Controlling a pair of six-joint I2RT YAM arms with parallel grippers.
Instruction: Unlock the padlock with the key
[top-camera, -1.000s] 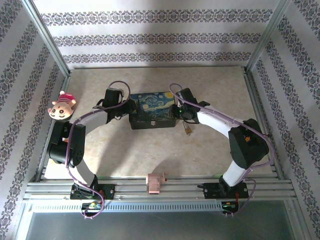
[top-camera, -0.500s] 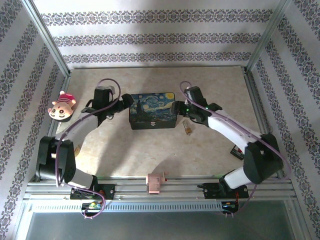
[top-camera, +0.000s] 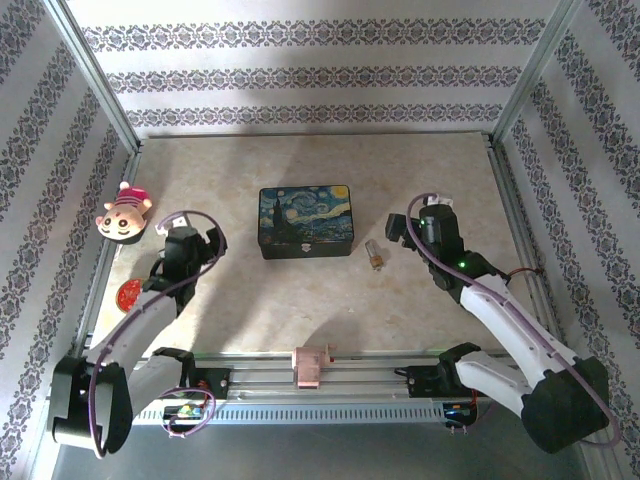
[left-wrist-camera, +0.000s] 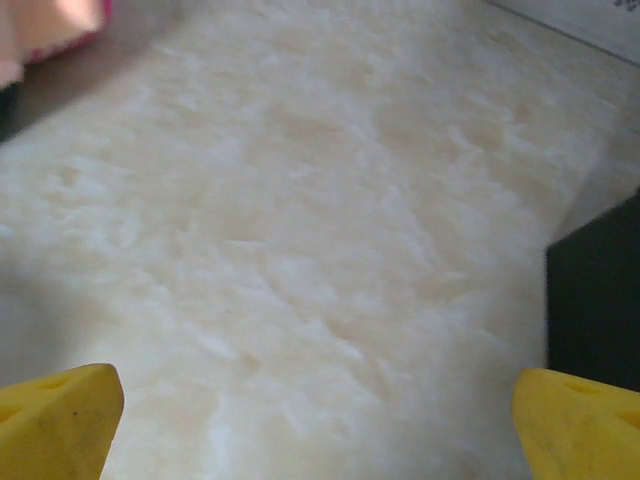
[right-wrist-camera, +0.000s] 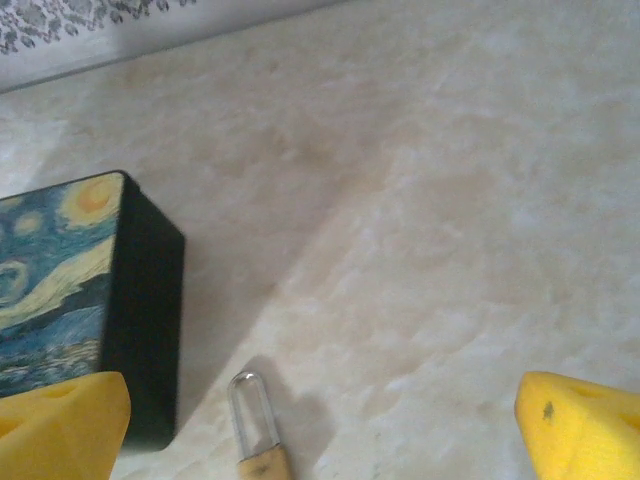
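Looking down from the top camera, the tiny brass-yellow padlock with the thin silvery shackle (top-camera: 375, 256) is lying flat on the pale marbled tabletop (top-camera: 300, 310). It sits just beside the right end of the dark rectangular box with the swirly blue-and-yellow painted lid (top-camera: 305, 222), and in the right wrist view there's a sliver of table between them, so they're apart. In that view the shackle loop points away from the camera and the brass body is cut off by the bottom edge, so I can't tell much about its keyhole end. The right gripper (right-wrist-camera: 320, 430) is near the padlock on its right side, spread wide with its yellow fingertips (right-wrist-camera: 585, 425) out at the corners of the view and nothing in its grasp. The left gripper (left-wrist-camera: 320, 430) is well off to the left of the box and is also fully released, with only bare tabletop between its yellow pads (left-wrist-camera: 60, 420). The box's black side wall just pokes in at the right of that view. A pink and cream plush toy (top-camera: 122, 212) sits at the left edge of the table, with a small round red thing (top-camera: 128, 295) nearer the front, beside the left arm. A little pink block (top-camera: 308, 366) is perched on the aluminium rail (top-camera: 380, 372) between the arm bases.
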